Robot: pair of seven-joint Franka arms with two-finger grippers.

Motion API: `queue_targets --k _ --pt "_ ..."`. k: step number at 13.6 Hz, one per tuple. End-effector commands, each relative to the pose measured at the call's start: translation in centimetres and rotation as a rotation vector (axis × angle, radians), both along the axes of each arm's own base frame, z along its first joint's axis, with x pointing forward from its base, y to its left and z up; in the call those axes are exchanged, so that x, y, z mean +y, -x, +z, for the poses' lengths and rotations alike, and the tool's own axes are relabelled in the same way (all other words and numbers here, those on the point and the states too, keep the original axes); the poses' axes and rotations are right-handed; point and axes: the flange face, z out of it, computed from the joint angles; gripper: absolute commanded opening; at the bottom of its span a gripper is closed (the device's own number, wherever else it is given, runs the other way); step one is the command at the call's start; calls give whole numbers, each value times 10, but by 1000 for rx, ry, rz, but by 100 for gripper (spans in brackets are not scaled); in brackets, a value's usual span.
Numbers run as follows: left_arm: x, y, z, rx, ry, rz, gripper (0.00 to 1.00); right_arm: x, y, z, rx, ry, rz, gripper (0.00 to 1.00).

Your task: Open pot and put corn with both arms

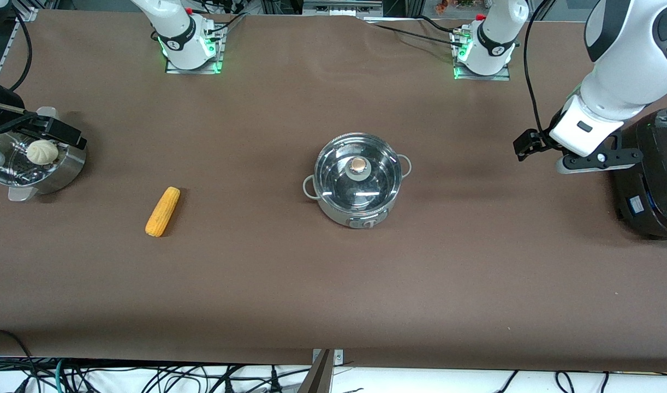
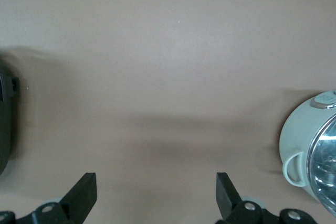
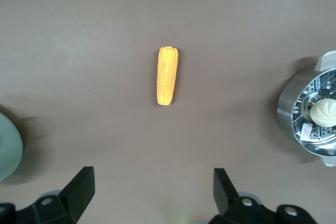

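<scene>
The steel pot [image 1: 341,210] stands mid-table with its glass lid [image 1: 333,177] and tan knob [image 1: 358,164] on. The yellow-orange corn [image 1: 162,211] lies flat on the table toward the right arm's end, a little nearer the front camera than the pot. My left gripper [image 1: 598,159] is open and empty, up in the air beside the black cooker; its wrist view shows open fingers [image 2: 156,192] over bare table, with the pot [image 2: 299,145] at the edge. My right gripper [image 1: 52,130] is open and empty high above bare table beside the steamer basket; its wrist view [image 3: 153,190] shows the corn [image 3: 168,75] ahead.
A perforated steel steamer basket [image 1: 66,169] holding a white bun [image 1: 42,152] stands at the right arm's end, also in the right wrist view [image 3: 289,114]. A large black cooker [image 1: 655,180] stands at the left arm's end, also in the left wrist view [image 2: 4,129].
</scene>
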Motion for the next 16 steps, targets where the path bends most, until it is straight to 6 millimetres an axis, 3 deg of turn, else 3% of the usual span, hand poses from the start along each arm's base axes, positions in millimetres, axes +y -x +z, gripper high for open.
queue_targets --k 1,3,13,16 --pt "-8 3 25 7 71 22 100 1 -3 6 -8 -5 -1 100" --pt "-10 4 32 16 69 18 100 1 -3 7 -8 -6 4 100" --pt "-12 2 32 16 56 7 100 1 -3 7 -8 -6 2 100" --pt "-10 1 33 17 61 -83 100 2 -3 7 -8 -6 4 100"
